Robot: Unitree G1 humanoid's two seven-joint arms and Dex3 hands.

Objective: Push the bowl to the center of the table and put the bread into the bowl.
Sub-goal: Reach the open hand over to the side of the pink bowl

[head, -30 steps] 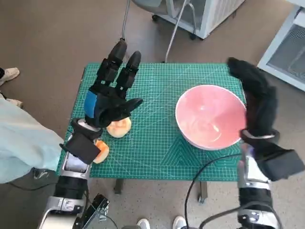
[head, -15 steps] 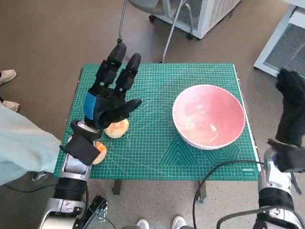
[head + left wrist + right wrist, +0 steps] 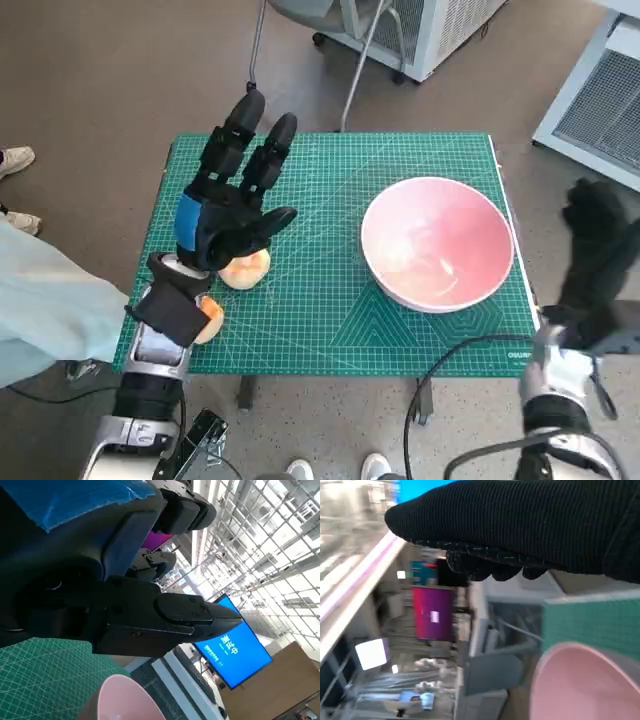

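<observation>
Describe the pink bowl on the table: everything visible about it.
The bowl is pink, round and deep, with a smooth glossy inside that looks like plastic or glazed ceramic. It is empty and stands upright on the green cutting mat, toward the table's right side. Nothing touches it: the right robot hand is off the table's edge beside it, and the left robot hand is well away.

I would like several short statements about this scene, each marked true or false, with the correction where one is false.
1. The pink bowl is empty. True.
2. The right hand rests inside the bowl. False: it is off the table's right edge, apart from the bowl.
3. The left hand hovers over a piece of bread. True.
4. The bread is already in the bowl. False: both bread pieces lie on the green mat, at its left.
</observation>
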